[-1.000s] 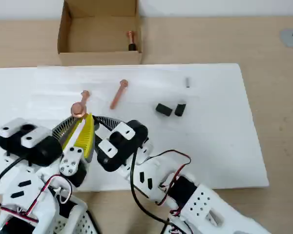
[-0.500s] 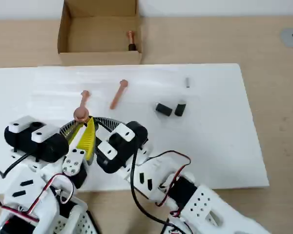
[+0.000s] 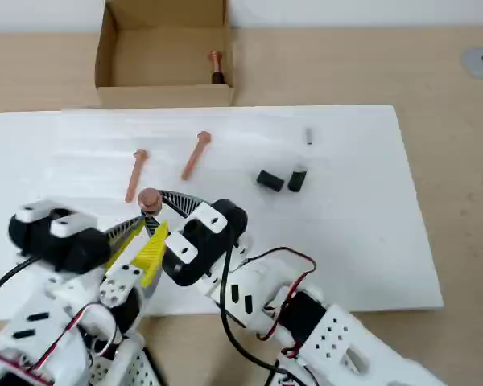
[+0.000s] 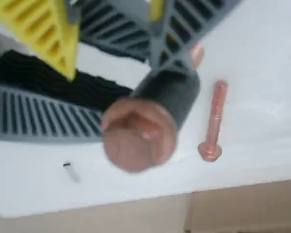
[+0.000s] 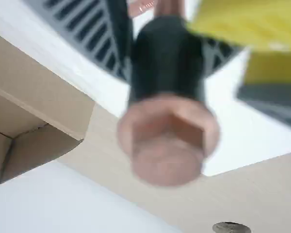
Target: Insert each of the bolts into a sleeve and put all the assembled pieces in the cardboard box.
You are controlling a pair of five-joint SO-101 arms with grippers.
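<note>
A copper bolt [image 3: 149,199] sits head-up in a black sleeve [image 3: 151,212] over the white sheet, between the two arms. The left gripper [image 3: 149,219] is open and off the bolt, just to its left. From the right, the right gripper [image 3: 163,201] is shut on the sleeve. The left wrist view has the bolt head [image 4: 138,138] tight against the sleeve [image 4: 172,92]. The right wrist view shows the same head [image 5: 167,141] and sleeve [image 5: 165,58]. Two loose bolts [image 3: 135,173] [image 3: 196,154] and two loose sleeves [image 3: 269,180] [image 3: 297,179] lie on the sheet.
The cardboard box [image 3: 165,96] stands beyond the sheet's far edge, with one assembled piece [image 3: 216,66] in its right corner. A small grey pin [image 3: 309,136] lies near the far edge of the white sheet [image 3: 354,241]. A grey disc [image 3: 481,60] sits at the table's far right.
The left arm has swung right and carried the bolt head right and nearer, up against the sleeve. The right arm has hardly moved.
</note>
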